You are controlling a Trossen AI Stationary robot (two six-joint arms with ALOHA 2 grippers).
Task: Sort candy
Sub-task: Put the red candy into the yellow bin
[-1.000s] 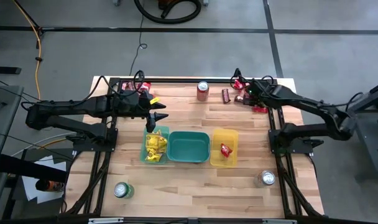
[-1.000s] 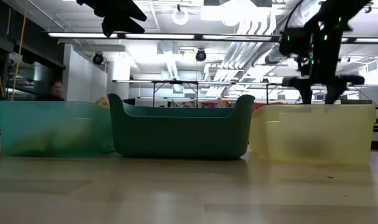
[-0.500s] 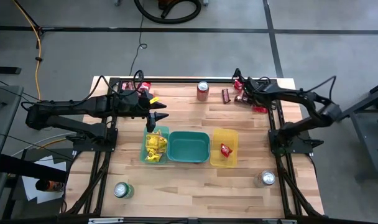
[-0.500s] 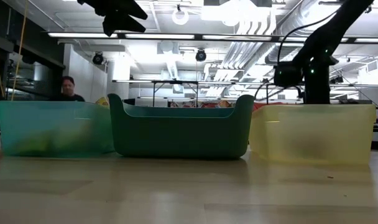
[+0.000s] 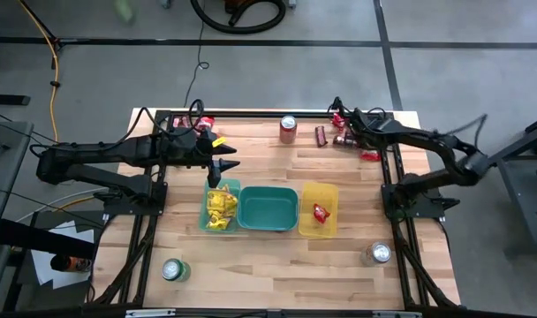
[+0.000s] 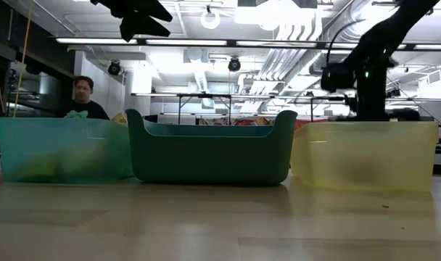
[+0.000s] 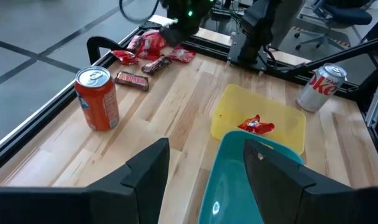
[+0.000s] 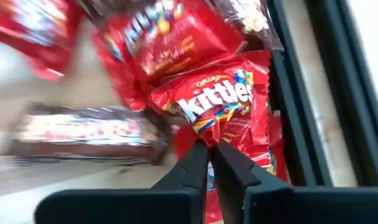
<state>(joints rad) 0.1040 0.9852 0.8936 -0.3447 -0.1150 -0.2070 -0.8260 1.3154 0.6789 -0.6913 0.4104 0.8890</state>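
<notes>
**Candy sorting station: worktop contents, view by view**

High view. A pale wooden worktop (image 5: 268, 265) is framed by black rails. Three plastic bins stand in a row at centre: a green bin (image 5: 221, 207) filled with yellow packets (image 5: 219, 203), a teal bin (image 5: 268, 208), and a yellow bin (image 5: 319, 210) holding one red packet (image 5: 321, 213). Drink cans stand at the far edge (image 5: 288, 128) and at both near corners. Unsorted candy (image 5: 344, 132) is heaped at the far right corner, a dark brown bar (image 5: 321, 135) just beside it. The right gripper (image 5: 343, 129) is lowered onto this heap; the left gripper (image 5: 226, 165) hangs above the green bin's far end.

Low view. The three bin walls partly block sight of the candy behind them. A person is seen in the room beyond.

Left wrist view. The left jaws stand wide and empty over the teal bin. An orange can (image 7: 97, 98) stands between them and the glossy heap.

Right wrist view. The right jaws are drawn narrow, tips touching a shiny red Skittles packet (image 8: 223, 106); whether it is pinched cannot be told. A brown bar (image 8: 83, 134) lies alongside.
</notes>
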